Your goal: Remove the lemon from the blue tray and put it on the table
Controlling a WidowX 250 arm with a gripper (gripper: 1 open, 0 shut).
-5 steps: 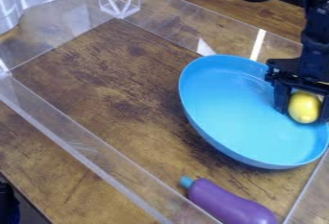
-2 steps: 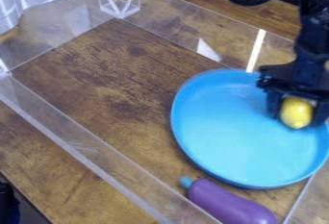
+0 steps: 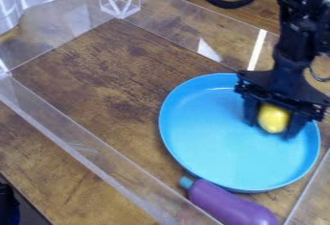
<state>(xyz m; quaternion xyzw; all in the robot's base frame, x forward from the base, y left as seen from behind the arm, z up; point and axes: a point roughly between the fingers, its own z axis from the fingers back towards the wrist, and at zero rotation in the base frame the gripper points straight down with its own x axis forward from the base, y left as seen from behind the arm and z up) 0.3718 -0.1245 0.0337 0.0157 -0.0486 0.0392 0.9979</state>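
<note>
1. Claw (image 3: 275, 119) points down, fingers shut tight on the lemon (image 3: 273, 121), which sits between them.
2. Blue tray (image 3: 206, 137) lies under the claw and spreads out to its left and front; lemon is over the tray's right part. Can't tell if lemon touches the tray floor.
3. Purple eggplant (image 3: 230, 205) lies on the tabletop (image 3: 116, 79) below the claw in frame, just beside the tray's near rim.
4. Clear plastic walls (image 3: 58, 132) border the tabletop, well left of the claw.
</note>
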